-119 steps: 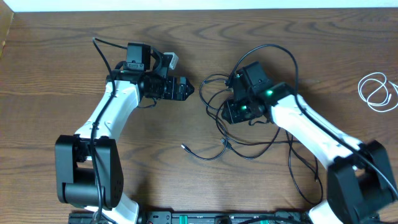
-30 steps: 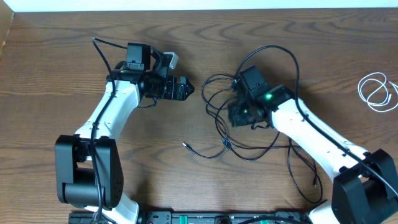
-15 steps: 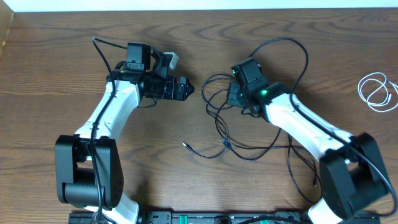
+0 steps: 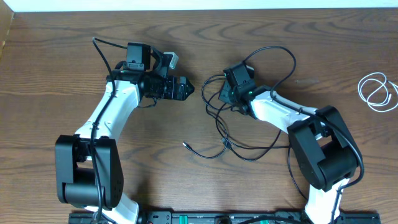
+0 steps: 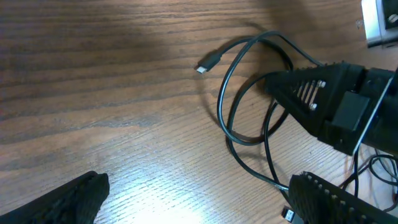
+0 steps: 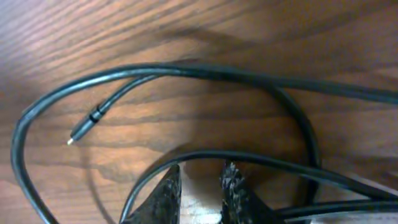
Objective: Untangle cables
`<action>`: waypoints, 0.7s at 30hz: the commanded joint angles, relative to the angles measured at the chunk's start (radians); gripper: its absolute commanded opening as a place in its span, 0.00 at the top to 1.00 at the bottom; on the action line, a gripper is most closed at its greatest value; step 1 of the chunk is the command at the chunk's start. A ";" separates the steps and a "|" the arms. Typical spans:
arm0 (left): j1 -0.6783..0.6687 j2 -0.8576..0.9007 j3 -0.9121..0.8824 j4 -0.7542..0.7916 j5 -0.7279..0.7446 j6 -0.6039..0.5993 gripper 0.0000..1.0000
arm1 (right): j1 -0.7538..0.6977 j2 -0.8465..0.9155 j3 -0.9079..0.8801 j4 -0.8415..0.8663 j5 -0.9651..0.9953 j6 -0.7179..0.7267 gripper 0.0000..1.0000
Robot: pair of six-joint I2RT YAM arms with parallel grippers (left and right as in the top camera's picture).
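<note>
— Well, from overhead, what lay on the brown wood-grain table [image 4: 155,168]?

— Two cords. The long thin black cord [image 4: 205,156] sprawled in overlapping loops at the middle, around the right gripper [image 4: 225,98]. The short white cord [image 4: 362,88] lay coiled at the far right edge, well apart. The left gripper [image 4: 186,89] hung beside the tangle, clear of it. The right arm hid how the loops crossed beneath it.

— Any lettering?

— A green light [image 4: 250,93] glowed on that arm; any print was too small to read.

— And the left wrist camera?

— Its two fingers [image 5: 84,198] stood wide apart with nothing between them, cut off by the frame. Two silver-tipped plugs [image 5: 204,67] showed on the black cord [image 5: 229,118]. The right gripper [image 5: 273,85] looked like one closed wedge among the loops.

— The right wrist?

— Blurred. Two fingers [image 6: 166,194] were drawn close, with a sliver of wood between and no cord visibly pinched. One strand ran just past their tips, and one thin pin plug [image 6: 81,130] lay to the left.
</note>
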 commanded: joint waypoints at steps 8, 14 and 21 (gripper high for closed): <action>0.002 -0.021 -0.010 0.002 -0.009 -0.006 0.02 | 0.003 0.018 0.002 -0.011 0.021 0.053 0.77; 0.002 -0.021 -0.010 0.003 -0.009 -0.006 0.02 | 0.006 -0.084 0.003 -0.016 0.017 0.014 0.71; 0.002 -0.021 -0.010 0.002 -0.009 -0.006 0.02 | 0.009 -0.151 0.002 -0.071 0.008 0.015 0.74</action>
